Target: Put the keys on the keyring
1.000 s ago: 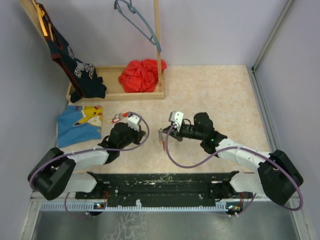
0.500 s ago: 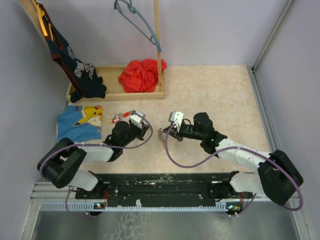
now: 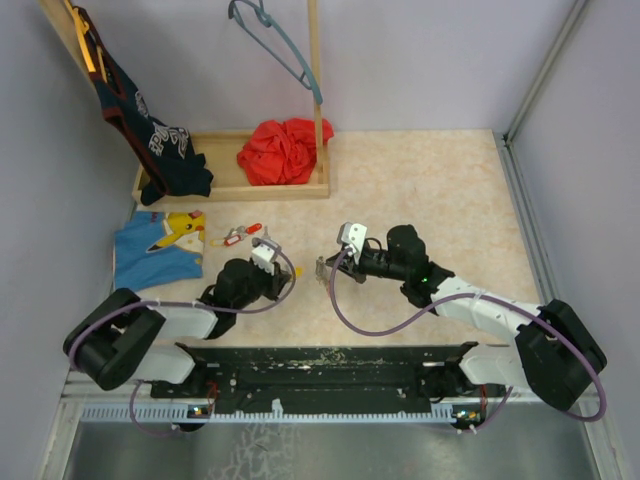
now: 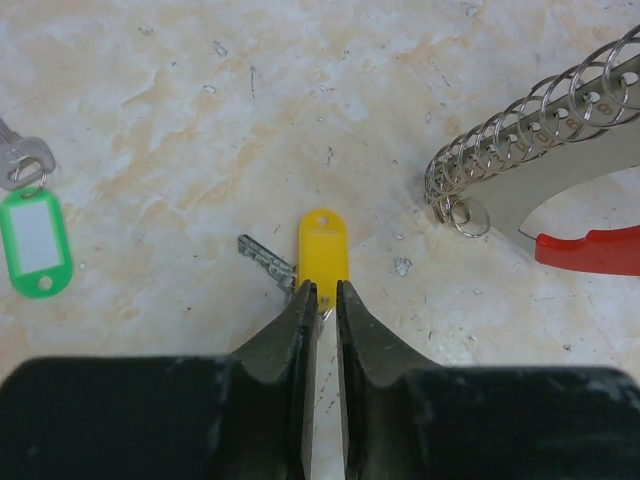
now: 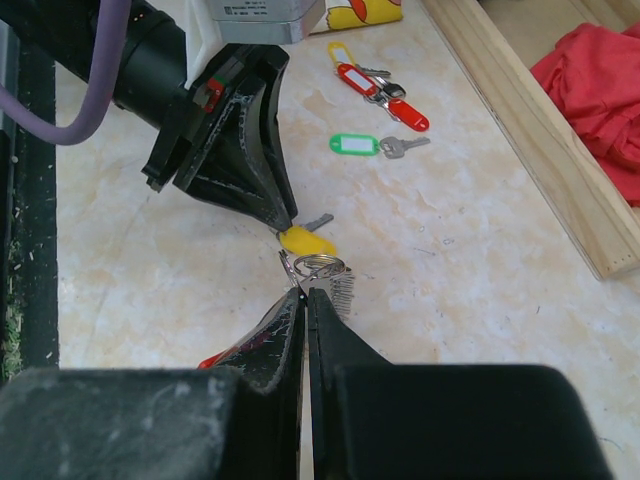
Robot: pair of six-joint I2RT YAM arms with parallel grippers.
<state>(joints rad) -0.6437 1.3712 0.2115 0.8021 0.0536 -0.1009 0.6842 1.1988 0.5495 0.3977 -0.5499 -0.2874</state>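
Note:
A yellow-tagged key [image 4: 322, 245] lies flat on the table. My left gripper [image 4: 322, 293] stands over its near end with the jaws a narrow gap apart, so it is open. The right wrist view shows those fingertips [image 5: 284, 220] touching the yellow tag [image 5: 307, 242]. Just right of it is the keyring [image 4: 520, 130], a coil of metal rings with a red part [image 4: 590, 250]. My right gripper [image 5: 305, 293] is shut on the keyring [image 5: 322, 266]. More keys [image 5: 355, 146], with green and red tags, lie farther off. From above, the two grippers [image 3: 288, 270] [image 3: 325, 268] nearly meet.
A blue cloth with a yellow cartoon print [image 3: 160, 250] lies at the left. A wooden tray [image 3: 290, 190] at the back holds a red cloth [image 3: 283, 150], with dark clothing hanging over its left end. A hanger [image 3: 285, 45] hangs above it. The loose keys [image 3: 240, 236] lie just beyond my left gripper.
My left gripper has drawn back a little towards me and its jaws have parted slightly, leaving the yellow key flat on the table. The right arm has not moved.

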